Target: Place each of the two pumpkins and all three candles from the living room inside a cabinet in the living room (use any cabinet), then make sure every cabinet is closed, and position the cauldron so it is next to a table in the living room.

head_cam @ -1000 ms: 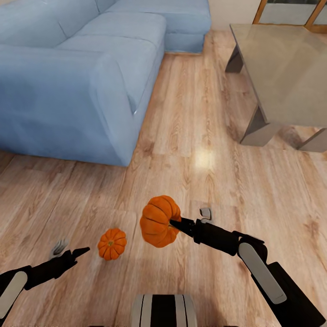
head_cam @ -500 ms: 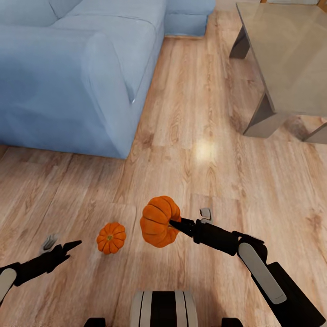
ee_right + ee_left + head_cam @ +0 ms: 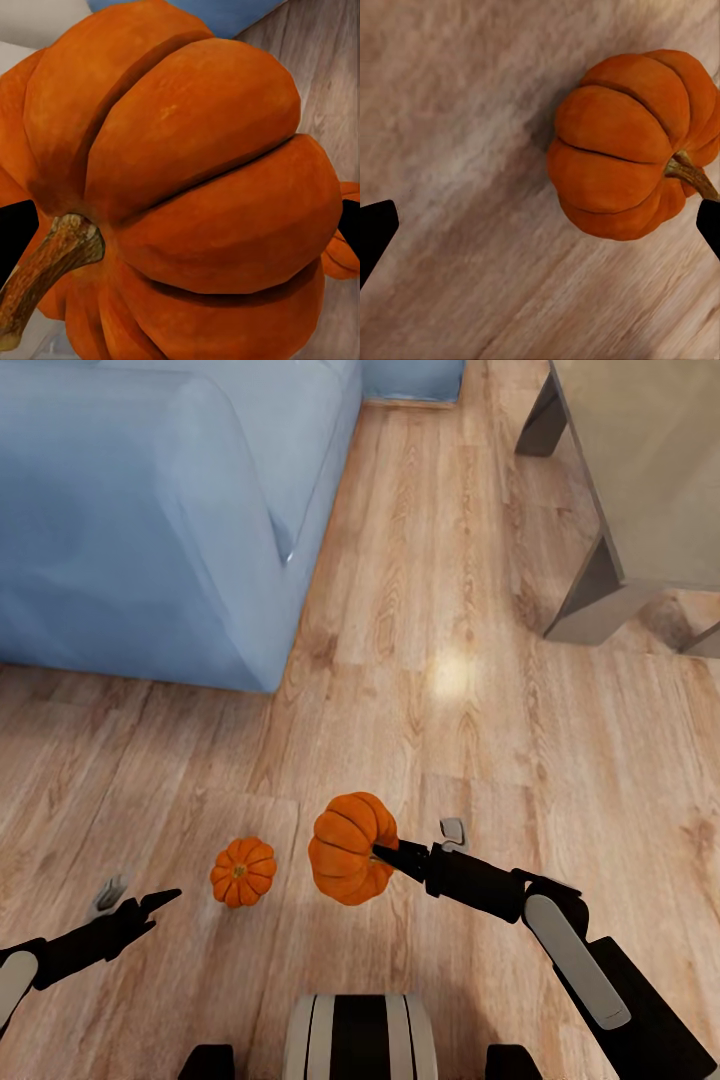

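Note:
A bright orange ribbed pumpkin (image 3: 343, 850) hangs above the wood floor, and my right gripper (image 3: 383, 852) is shut on it at its stem side. Up close, this pumpkin (image 3: 202, 195) sits between the right gripper (image 3: 180, 229) fingertips. A second, smaller pumpkin (image 3: 243, 871) rests on the floor just left of the held one. My left gripper (image 3: 152, 905) is open, low and a short way left of it. Seen along the left gripper (image 3: 540, 229), the floor pumpkin (image 3: 622, 142) lies off toward one fingertip (image 3: 709, 225), outside the jaws. Candles, cabinet and cauldron are out of view.
A blue sofa (image 3: 130, 510) takes up the upper left, its corner well beyond the floor pumpkin's far side. A grey table (image 3: 650, 450) with angled legs stands at the upper right. Open wood floor (image 3: 440, 680) runs between them.
The camera has tilted down, so sofa and table slid up in the picture. My left gripper has drawn slightly back from the floor pumpkin. The right gripper keeps its hold on the pumpkin.

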`<state>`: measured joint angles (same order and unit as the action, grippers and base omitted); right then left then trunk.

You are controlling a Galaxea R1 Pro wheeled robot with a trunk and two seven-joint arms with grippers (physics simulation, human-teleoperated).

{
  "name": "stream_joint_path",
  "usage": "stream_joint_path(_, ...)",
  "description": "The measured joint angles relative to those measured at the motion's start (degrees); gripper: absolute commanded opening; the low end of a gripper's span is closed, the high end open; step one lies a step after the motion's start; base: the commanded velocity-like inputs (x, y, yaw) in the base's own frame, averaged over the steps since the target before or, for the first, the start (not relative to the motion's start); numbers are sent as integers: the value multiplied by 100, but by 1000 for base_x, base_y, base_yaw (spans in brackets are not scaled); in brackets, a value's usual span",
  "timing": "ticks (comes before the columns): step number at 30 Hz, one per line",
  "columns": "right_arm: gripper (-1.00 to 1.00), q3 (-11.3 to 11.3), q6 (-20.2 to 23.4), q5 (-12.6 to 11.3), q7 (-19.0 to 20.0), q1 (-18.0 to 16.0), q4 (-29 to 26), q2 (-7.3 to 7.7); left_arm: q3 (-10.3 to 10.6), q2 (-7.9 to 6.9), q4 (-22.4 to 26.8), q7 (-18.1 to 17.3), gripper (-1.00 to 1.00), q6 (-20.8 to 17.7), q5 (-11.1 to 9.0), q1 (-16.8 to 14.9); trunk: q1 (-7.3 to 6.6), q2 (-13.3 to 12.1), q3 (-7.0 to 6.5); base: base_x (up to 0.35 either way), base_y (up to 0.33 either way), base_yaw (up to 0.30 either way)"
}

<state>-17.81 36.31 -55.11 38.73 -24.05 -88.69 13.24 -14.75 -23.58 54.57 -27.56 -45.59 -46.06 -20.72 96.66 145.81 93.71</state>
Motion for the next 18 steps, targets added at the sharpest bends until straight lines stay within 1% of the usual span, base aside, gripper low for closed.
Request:
stream_joint_path(7,-100,0,4,-5,-5,0,-1,0,0,-4,1,-1,100,-2,0,0,0,0,0,0,-15,0)
stream_joint_path(10,-100,-1,6,4,-36,1,-3,-3,5,-6,-3,-2,100,-7,-3,-2,0,0,0,0,-205,0)
stream_joint_path(15,-100,-7,8,1,-96,0,-1,-8,1,-13,0,-1,100,-8,-3,-1,0,0,0,0,-94,0)
stream_joint_path(18,-100,-6,8,4,-108,1,-2,-8,2,-11,-3,4,100,-8,-1,-2,0,0,0,0,-201,0)
